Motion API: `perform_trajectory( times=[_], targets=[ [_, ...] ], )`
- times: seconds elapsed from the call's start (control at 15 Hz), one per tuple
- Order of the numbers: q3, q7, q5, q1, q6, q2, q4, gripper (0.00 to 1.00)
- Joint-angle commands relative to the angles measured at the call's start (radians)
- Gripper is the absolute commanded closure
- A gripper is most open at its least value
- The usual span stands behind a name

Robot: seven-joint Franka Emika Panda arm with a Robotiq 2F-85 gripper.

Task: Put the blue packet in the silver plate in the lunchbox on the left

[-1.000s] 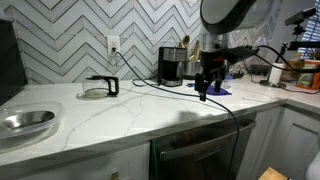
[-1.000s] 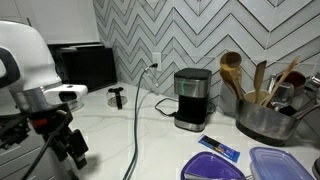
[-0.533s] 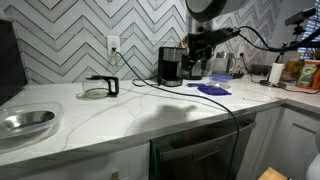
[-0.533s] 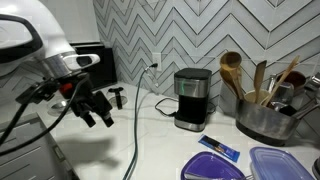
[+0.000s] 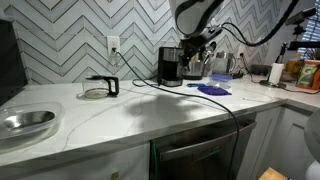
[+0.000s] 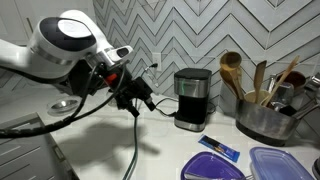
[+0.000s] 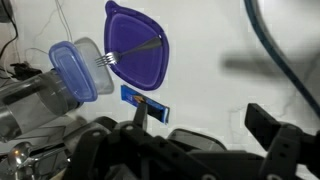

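Blue packet (image 7: 140, 98) lies flat just beside the purple plate (image 7: 140, 40); my gripper (image 7: 200, 120) hangs above, wide and empty. Risk: I skid off it or snag the fork (image 7: 125, 53).

Both exterior views look low along the counter (image 5: 90, 110) from the same side, sharing the coffee maker (image 5: 171, 66) (image 6: 191, 98) near the jaws. The wrist view looks down past the jaws onto the blue packet (image 7: 144, 99) below.

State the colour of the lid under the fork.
Blue-purple lid; clearest in the wrist view.
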Motion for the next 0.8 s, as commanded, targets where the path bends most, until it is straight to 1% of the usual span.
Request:
perform_trajectory(
  times=[0.0, 0.13, 0.33, 0.47, 0.53, 0.73],
  targets=[
    [-0.044, 0.129, -0.163, 0.002, 0.018, 0.152, 0.103, 0.0],
    [-0.076, 0.181, -0.223, 0.017, 0.033, 0.222, 0.144, 0.0],
    [-0.114, 0.23, -0.275, 0.033, 0.079, 0.318, 0.2, 0.0],
    [-0.136, 0.218, -0.248, 0.039, 0.139, 0.383, 0.234, 0.0],
    [-0.137, 0.195, -0.235, 0.052, 0.098, 0.312, 0.188, 0.0],
    [-0.152, 0.196, -0.232, 0.055, 0.128, 0.374, 0.226, 0.0]
  ],
)
